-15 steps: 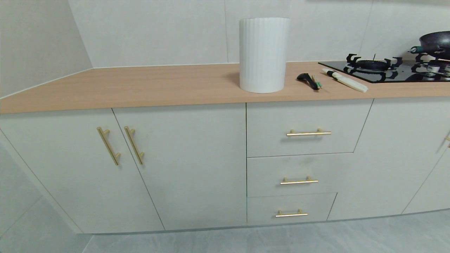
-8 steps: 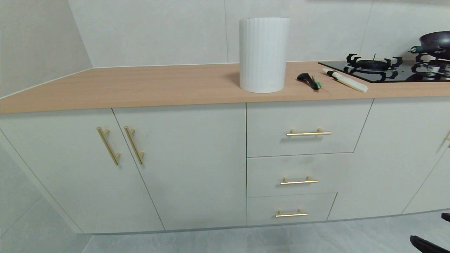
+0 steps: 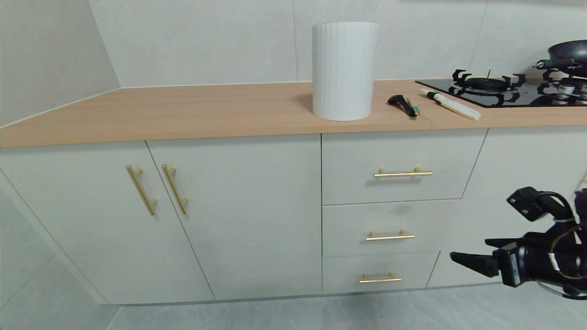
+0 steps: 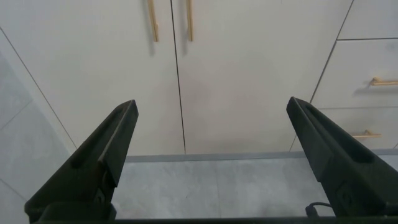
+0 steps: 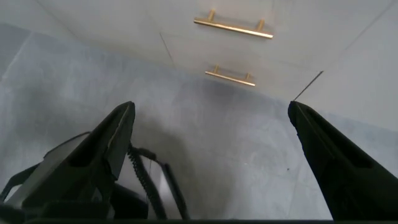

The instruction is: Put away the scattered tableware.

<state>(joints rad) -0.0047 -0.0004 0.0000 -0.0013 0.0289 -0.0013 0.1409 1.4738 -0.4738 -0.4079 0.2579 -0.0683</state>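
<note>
A pale wood worktop [image 3: 183, 114] runs along a tiled kitchen wall, above light grey cabinet doors [image 3: 238, 215] and a stack of three drawers [image 3: 394, 169] with brass bar handles. A tall white ribbed container [image 3: 345, 71] stands upright on the worktop, near 12 o'clock in the head view. At its 3 o'clock lie the scattered pieces: a black-handled utensil [image 3: 402, 104] (green at one tip) and, just beyond it, a long white knife-like piece [image 3: 451, 105] with a dark handle. Both lie flat, close together, with a narrow gap between them. Further toward 2 o'clock sits a black gas hob [image 3: 504, 91] with a dark pan [image 3: 568, 55] on its far burner.

The right end effector [image 3: 472, 256] hangs low at 4 o'clock, in front of the cabinet beside the lower drawers, its fingers spread wide and holding nothing. The left end effector [image 4: 211, 102] faces the double cabinet doors above the grey floor [image 4: 217, 193], its fingers likewise wide apart and empty.
</note>
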